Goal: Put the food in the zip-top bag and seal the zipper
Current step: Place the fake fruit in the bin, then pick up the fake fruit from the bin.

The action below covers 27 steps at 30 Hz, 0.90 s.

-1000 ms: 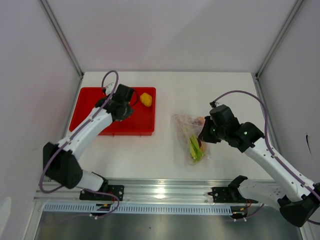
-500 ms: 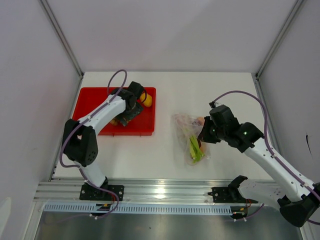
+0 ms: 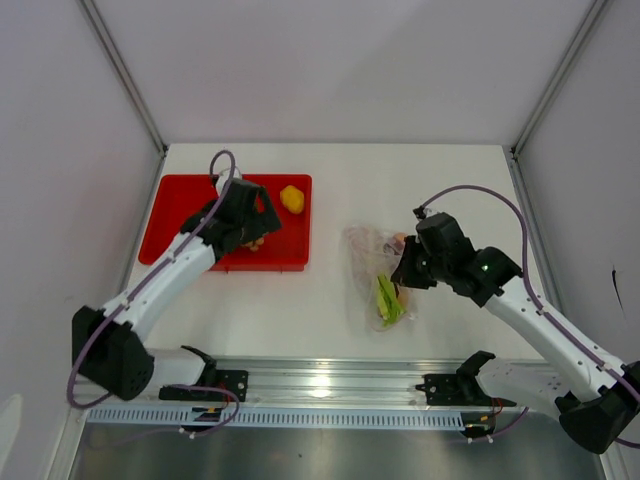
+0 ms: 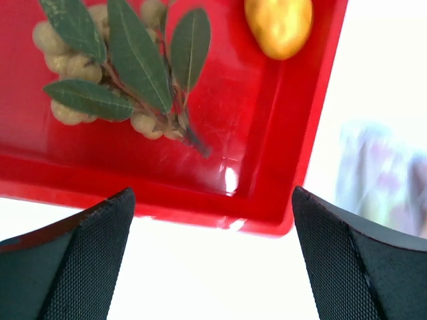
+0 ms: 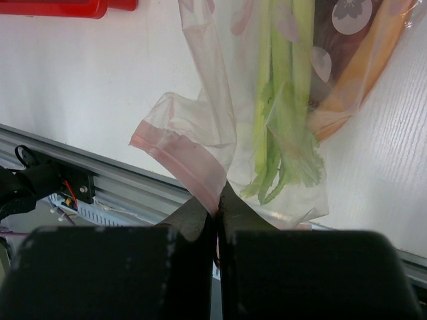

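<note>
A bunch of tan berries with green leaves and a small yellow fruit lie in the red tray. My left gripper hangs open above the tray's near rim with nothing between its fingers. In the top view it is over the berries, and the fruit lies further back. The clear zip-top bag holds green-white stalks, an orange piece and a purple-brown sweet potato. My right gripper is shut on the bag's mouth at the pink zipper.
The red tray sits at the table's back left, the bag right of centre. White walls and metal posts close in the sides. A metal rail runs along the near edge.
My left gripper has gone from shut to wide open. The right gripper has shifted slightly left, still pinching the bag.
</note>
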Each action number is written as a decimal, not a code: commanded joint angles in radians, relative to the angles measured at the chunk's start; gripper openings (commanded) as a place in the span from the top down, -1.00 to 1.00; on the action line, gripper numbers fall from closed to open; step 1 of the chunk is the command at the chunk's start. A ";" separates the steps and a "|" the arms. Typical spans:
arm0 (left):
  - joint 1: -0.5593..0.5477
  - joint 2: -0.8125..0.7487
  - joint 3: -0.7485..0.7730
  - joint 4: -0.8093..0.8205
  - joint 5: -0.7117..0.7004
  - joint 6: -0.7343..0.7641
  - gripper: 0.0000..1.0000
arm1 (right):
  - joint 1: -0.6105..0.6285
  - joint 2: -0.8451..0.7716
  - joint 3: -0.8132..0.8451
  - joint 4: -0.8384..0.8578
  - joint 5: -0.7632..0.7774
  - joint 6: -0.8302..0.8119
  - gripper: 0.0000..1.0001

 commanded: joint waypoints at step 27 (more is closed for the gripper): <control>0.199 -0.171 -0.523 0.793 0.235 1.286 -0.45 | 0.000 -0.003 -0.048 0.115 -0.123 -0.082 1.00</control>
